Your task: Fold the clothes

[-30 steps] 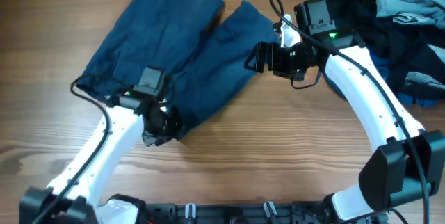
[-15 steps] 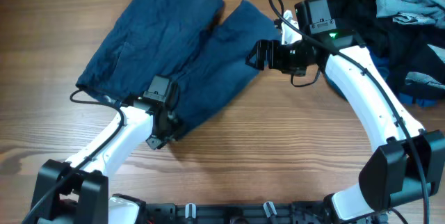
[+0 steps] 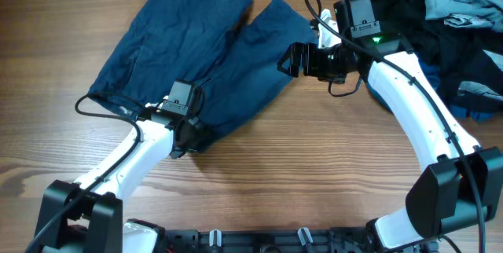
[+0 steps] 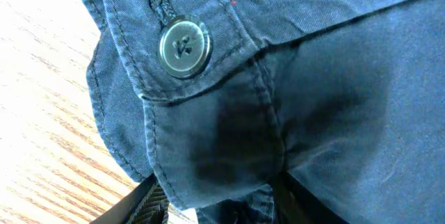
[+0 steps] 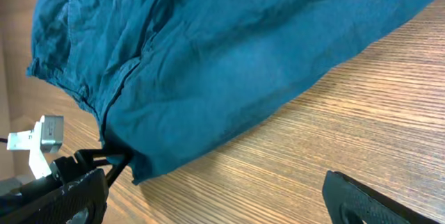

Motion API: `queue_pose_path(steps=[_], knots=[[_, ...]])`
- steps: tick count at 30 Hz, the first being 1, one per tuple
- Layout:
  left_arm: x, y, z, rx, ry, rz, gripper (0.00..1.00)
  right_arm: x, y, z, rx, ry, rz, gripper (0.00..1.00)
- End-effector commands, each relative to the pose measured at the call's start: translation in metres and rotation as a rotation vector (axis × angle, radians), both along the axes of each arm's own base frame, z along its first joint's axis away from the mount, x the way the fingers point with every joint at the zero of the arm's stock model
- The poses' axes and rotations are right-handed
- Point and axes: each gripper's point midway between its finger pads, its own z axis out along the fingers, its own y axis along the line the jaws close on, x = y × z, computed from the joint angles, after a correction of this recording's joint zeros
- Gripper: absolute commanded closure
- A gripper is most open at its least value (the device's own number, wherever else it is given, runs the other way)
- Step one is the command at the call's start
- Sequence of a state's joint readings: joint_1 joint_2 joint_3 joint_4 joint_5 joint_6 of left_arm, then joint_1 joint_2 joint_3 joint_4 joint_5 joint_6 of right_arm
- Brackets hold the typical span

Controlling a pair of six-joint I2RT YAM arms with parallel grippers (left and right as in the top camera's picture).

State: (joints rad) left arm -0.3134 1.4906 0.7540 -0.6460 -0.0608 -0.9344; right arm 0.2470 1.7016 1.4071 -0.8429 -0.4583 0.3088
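Observation:
The clothes in play are dark navy shorts (image 3: 196,56), lying flat on the wooden table with the legs toward the back right and the waistband at the front left. My left gripper (image 3: 185,133) sits at the waistband's front corner. In the left wrist view the waistband button (image 4: 184,46) shows above, and a fold of the shorts (image 4: 229,147) lies between the parted fingers (image 4: 147,206); a sliver of light shows beside the left finger. My right gripper (image 3: 289,60) hovers wide open at the edge of the right leg (image 5: 208,57), with only bare wood between its fingers (image 5: 59,196).
A heap of other clothes (image 3: 460,25), pale denim, black and mid-blue, lies at the back right corner behind the right arm. Bare wooden table (image 3: 314,166) stretches along the front, between the two arm bases.
My left gripper has come down onto the waistband corner and its jaws have widened. The right gripper has barely shifted and stays open.

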Motion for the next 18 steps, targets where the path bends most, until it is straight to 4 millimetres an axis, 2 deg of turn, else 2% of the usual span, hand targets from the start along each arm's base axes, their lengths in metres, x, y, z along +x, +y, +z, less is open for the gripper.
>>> queue_pose_path(steps=[1, 3, 4, 5, 6, 7, 10, 12, 13, 15, 17, 18], knots=[[-0.004, 0.008, -0.014, 0.059, 0.037, 0.018, 0.52, 0.001, -0.004, 0.003, -0.017, -0.032, 0.005, 0.0], [-0.005, 0.01, -0.025, 0.073, 0.065, 0.018, 0.56, 0.002, -0.004, 0.003, -0.016, -0.036, 0.005, 0.0], [-0.005, 0.01, -0.027, 0.075, 0.067, 0.018, 0.63, 0.002, -0.004, 0.003, -0.015, -0.039, 0.005, 0.0], [-0.002, 0.009, -0.029, 0.073, 0.061, 0.018, 0.73, 0.002, -0.004, 0.003, -0.015, -0.04, 0.006, 0.0], [0.0, 0.008, -0.028, 0.069, 0.05, 0.019, 0.89, 0.002, -0.004, 0.003, -0.015, -0.039, 0.006, 0.0], [0.004, 0.007, -0.027, 0.064, 0.034, 0.019, 0.96, 0.002, -0.004, 0.003, -0.016, -0.041, 0.009, 0.0], [0.013, 0.004, -0.013, 0.049, -0.009, 0.017, 0.96, 0.001, -0.004, 0.003, -0.022, -0.045, 0.021, 0.01], [0.019, -0.001, 0.009, 0.026, -0.04, -0.005, 0.96, 0.002, -0.006, 0.002, -0.029, -0.043, 0.009, 0.01], [0.024, -0.003, 0.03, 0.013, -0.077, -0.015, 0.96, 0.004, -0.01, 0.0, -0.043, -0.028, -0.037, 0.01], [0.028, -0.004, 0.058, -0.003, -0.13, -0.013, 0.96, 0.006, -0.013, -0.002, -0.051, -0.012, -0.076, 0.0], [0.031, -0.005, 0.102, -0.035, -0.245, -0.028, 0.96, 0.008, -0.013, -0.009, -0.048, 0.017, -0.102, 0.01], [0.031, -0.005, 0.115, -0.044, -0.289, -0.037, 0.96, 0.008, -0.014, -0.015, -0.05, 0.04, -0.125, 0.01]])
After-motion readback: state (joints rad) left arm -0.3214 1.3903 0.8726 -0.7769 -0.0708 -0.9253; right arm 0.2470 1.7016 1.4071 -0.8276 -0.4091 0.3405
